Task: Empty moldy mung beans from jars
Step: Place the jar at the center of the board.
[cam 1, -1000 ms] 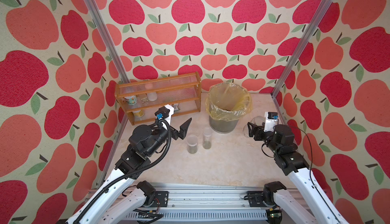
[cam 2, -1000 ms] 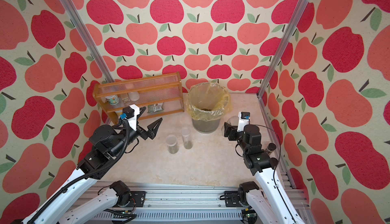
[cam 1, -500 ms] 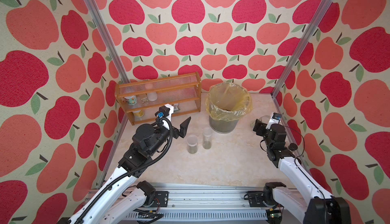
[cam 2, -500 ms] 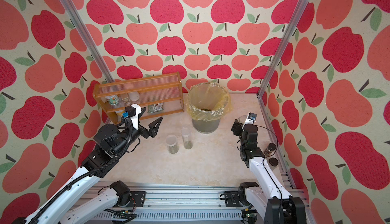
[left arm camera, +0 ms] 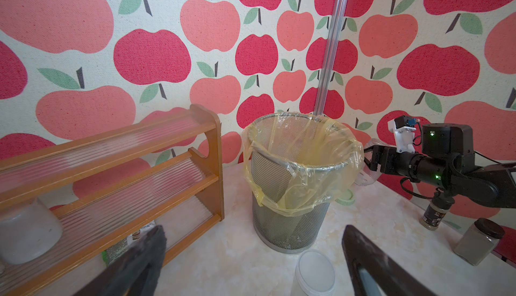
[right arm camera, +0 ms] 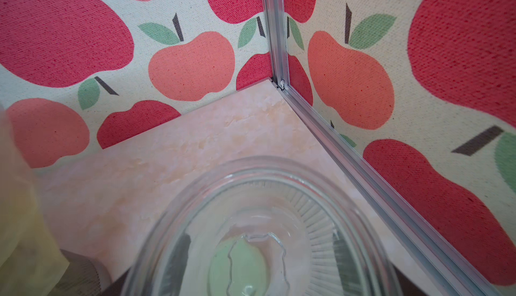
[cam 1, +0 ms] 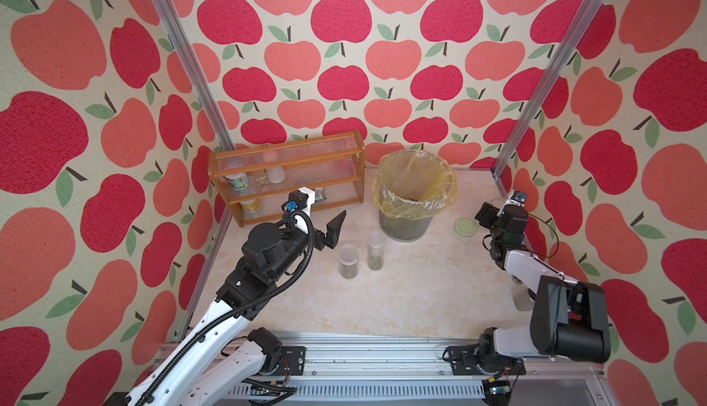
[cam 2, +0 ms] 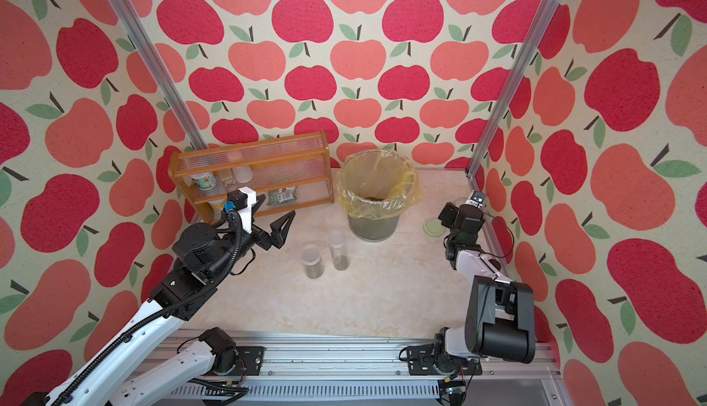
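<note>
Two clear jars stand in front of the bin, a short jar (cam 1: 348, 262) and a tall slim jar (cam 1: 375, 251), each with olive mung beans (cam 2: 313, 270) at the bottom. My left gripper (cam 2: 273, 212) hovers open just left of them, holding nothing; the tall jar's rim (left arm camera: 315, 272) shows between its fingers. My right gripper (cam 1: 491, 209) is shut on the wide round-shouldered jar (right arm camera: 265, 219), low by the right wall; that jar looks empty. Its pale green lid (cam 1: 465, 227) lies on the table beside the bin. More beans (cam 1: 411, 196) lie inside the bag.
A grey mesh bin (cam 1: 405, 228) lined with a yellow bag stands at the back middle. A wooden shelf rack (cam 1: 287, 178) with cans and a packet is at the back left. Two dark-capped spice jars (left arm camera: 477, 241) stand by the right wall. Walls close in on three sides.
My right arm has folded down and carried the wide jar away from the bin toward the right wall. The left arm has barely shifted.
</note>
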Robot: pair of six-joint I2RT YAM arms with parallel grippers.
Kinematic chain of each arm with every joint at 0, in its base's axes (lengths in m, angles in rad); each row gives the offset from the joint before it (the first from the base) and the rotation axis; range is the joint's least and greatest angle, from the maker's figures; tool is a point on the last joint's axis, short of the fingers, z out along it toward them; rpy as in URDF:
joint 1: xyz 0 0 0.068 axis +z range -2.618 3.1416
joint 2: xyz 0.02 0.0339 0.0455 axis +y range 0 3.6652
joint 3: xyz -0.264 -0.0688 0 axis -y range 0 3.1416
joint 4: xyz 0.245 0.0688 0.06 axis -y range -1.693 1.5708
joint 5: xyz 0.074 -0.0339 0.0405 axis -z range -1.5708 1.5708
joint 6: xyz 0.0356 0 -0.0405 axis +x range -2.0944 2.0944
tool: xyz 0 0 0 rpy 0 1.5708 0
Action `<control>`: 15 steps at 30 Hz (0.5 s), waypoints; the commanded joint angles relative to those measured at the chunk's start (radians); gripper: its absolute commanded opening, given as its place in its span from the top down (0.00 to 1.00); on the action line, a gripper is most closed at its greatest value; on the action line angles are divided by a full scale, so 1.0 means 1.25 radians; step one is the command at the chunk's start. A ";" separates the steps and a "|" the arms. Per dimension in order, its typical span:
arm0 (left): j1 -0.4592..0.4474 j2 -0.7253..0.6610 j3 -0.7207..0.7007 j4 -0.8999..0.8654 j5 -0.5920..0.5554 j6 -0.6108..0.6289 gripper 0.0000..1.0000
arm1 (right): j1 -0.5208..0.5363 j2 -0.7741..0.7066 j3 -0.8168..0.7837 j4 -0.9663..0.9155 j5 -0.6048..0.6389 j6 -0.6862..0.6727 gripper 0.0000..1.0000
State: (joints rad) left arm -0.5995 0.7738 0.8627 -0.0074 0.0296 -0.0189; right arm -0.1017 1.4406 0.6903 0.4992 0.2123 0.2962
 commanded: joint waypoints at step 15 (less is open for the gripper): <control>0.020 0.033 0.021 -0.009 0.005 -0.008 0.00 | 0.006 0.292 0.328 -0.036 -0.137 -0.035 0.41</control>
State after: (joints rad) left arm -0.5800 0.8185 0.8627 -0.0189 0.0330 -0.0212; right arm -0.1066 1.7882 1.0393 0.4511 0.0589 0.2863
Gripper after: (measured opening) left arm 0.996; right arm 0.849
